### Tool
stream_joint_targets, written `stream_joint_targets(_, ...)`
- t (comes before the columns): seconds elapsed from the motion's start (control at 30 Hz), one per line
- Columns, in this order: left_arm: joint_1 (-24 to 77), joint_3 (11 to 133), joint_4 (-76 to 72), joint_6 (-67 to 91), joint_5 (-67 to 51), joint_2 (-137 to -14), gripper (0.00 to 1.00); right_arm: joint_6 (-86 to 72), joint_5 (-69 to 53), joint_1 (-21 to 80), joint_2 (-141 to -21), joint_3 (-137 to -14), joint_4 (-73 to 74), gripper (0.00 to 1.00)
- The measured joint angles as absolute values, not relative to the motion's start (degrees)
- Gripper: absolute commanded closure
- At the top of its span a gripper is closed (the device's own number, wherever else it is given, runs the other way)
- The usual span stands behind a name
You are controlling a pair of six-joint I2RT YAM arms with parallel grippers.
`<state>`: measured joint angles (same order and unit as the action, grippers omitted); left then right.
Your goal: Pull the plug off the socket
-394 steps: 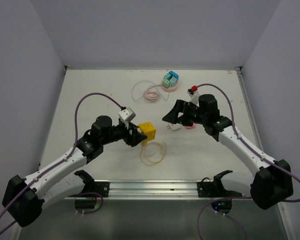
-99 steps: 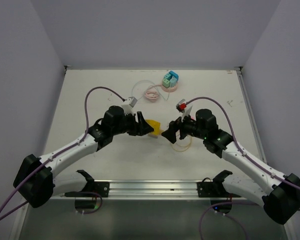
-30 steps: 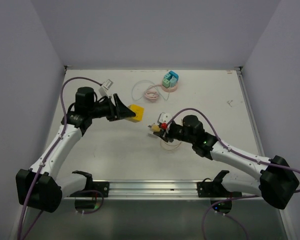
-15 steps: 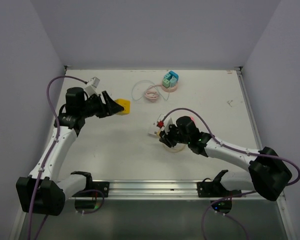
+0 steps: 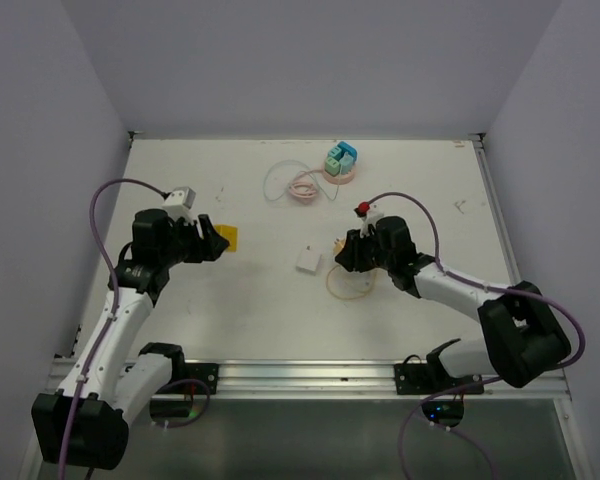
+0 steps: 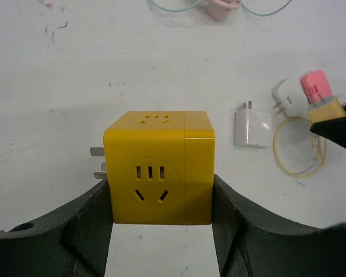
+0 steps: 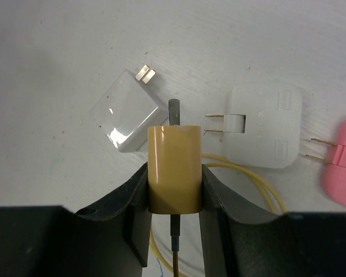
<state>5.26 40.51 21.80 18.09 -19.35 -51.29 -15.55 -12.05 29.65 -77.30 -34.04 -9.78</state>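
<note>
— Tan plastic plug [image 7: 174, 168]: where is it?
— Between the two dark fingers [image 7: 137, 190] of the right gripper [image 7: 174, 184], which is clamped on it from both sides. A grey metal prong sticks out of its far end and a thin dark cord leaves its near end. Seen from above, the right gripper [image 5: 346, 254] is a little right of the centre of the white table [image 5: 230, 300].
— And the yellow plastic socket cube [image 6: 158, 176]?
— Clamped in the left gripper [image 6: 160, 193], one finger flat against each side. The face with the slotted holes is turned to the wrist camera, and two metal prongs stick out of the cube's left side. From above, the socket cube [image 5: 226, 237] is over the left part of the table.
— Are the two joined?
— No. Plug and socket are well apart, each in its own claw, and the socket faces in view have nothing plugged into them.
— What lies around the plug?
— A flat white charger block [image 7: 128, 112] lies on the table just to its far left, its short prongs pointing away. To the right lies a white adapter [image 7: 265, 126] with two thin prongs pointing toward the plug, and beyond that a pink plug [image 7: 343, 161] at the edge of the view. A loop of thin yellow cable [image 5: 350, 298] lies near the gripper.
— And the far side?
— A teal socket block [image 5: 341, 158] on a pink base, with a coil of pink cable [image 5: 305, 187] just left of it.
</note>
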Motion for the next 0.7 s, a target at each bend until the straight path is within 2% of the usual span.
stream_joint_targets(0.2, 5.41, 35.27, 19.64, 16.78, -16.51, -50.48, 1.0, -23.35, -15.53, 26.28, -81.52, -31.68, -13.56, 0.99)
stream_joint_targets(0.37, 5.78, 33.41, 18.76, 16.64, -14.96, -50.28, 1.0, -27.62, -19.35, 26.28, -84.93, -31.57, -17.06, 0.91)
stream_joint_targets(0.4, 5.78, 33.41, 18.55, 16.6, -14.63, -50.28, 1.0, -28.21, -20.08, 26.28, -85.58, -31.57, -17.74, 0.84)
stream_joint_targets(0.47, 5.78, 33.41, 17.93, 16.38, -13.85, -50.41, 1.0, -29.23, -21.04, 26.28, -86.76, -31.57, -18.72, 0.79)
stream_joint_targets(0.5, 5.78, 33.41, 17.72, 16.29, -13.52, -50.59, 1.0, -29.61, -21.37, 26.28, -87.22, -31.57, -18.9, 0.7)
stream_joint_targets(0.6, 5.78, 33.41, 17.63, 16.23, -12.58, -51.13, 1.0, -30.2, -22.17, 26.28, -88.09, -31.57, -18.9, 0.54)
stream_joint_targets(0.7, 5.78, 33.41, 17.63, 15.99, -11.64, -51.51, 1.0, -30.46, -22.26, 26.28, -88.14, -31.57, -18.74, 0.44)
